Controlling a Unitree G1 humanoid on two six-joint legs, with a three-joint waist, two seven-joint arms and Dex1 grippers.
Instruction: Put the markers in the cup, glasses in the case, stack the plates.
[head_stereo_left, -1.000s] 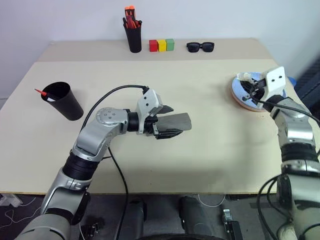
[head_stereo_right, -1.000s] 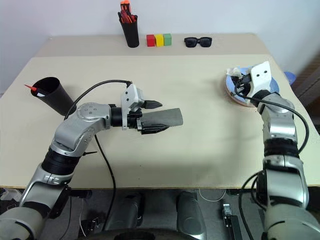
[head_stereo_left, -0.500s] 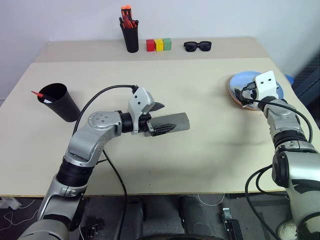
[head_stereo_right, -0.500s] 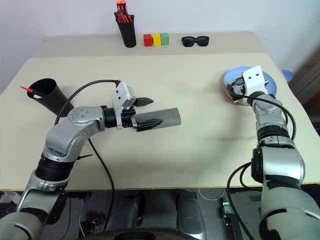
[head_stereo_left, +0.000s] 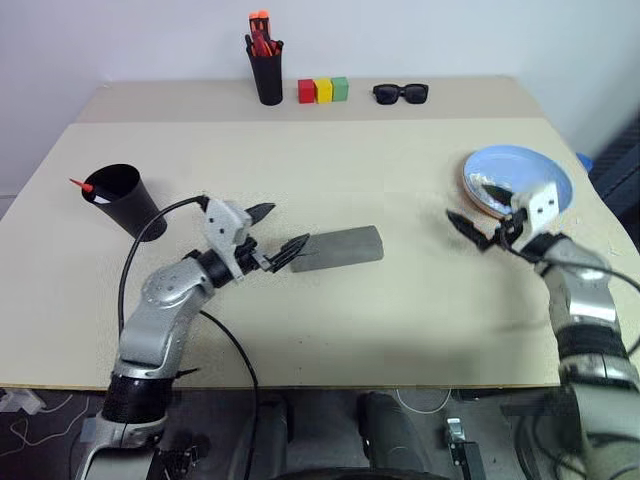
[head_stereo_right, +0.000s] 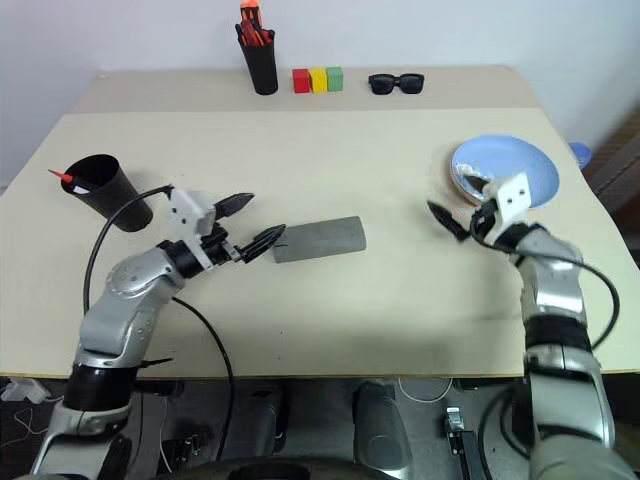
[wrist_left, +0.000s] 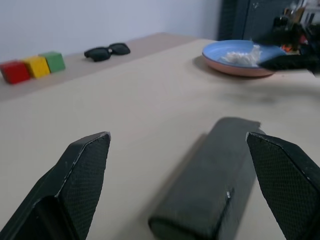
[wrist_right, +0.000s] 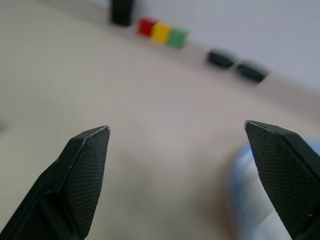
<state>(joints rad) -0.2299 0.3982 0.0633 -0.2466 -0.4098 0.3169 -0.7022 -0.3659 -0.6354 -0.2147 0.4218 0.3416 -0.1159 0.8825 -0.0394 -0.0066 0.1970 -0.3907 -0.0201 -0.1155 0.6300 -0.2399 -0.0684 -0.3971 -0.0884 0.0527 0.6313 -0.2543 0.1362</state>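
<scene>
Two round shallow plastic plates (head_stereo_left: 517, 178), a light blue one on top of a salmon pink one, sit stacked at the right side of the beige table (head_stereo_left: 400, 300). Something small and pale lies in the blue plate; what it is cannot be told. The right gripper (head_stereo_left: 478, 232) hovers just left of and nearer than the stack, fingers spread wide, holding nothing. The grey rectangular hard-shell spectacle case (head_stereo_left: 340, 247) lies shut near the middle of the table. The left gripper (head_stereo_left: 278, 232) sits just left of it, fingers spread wide and empty, one fingertip close to the case's end. The wide black tapered plastic cup (head_stereo_left: 126, 200) stands at the far left with a red marker tip (head_stereo_left: 80, 184) poking over its rim. Whether the wire-frame glasses are inside the shut case cannot be seen.

Risks from here: the left fingertip could nudge the case and slide or turn it if the arm swings right. The right gripper could clip the plate rim and shift the blue plate off the pink one.
</scene>
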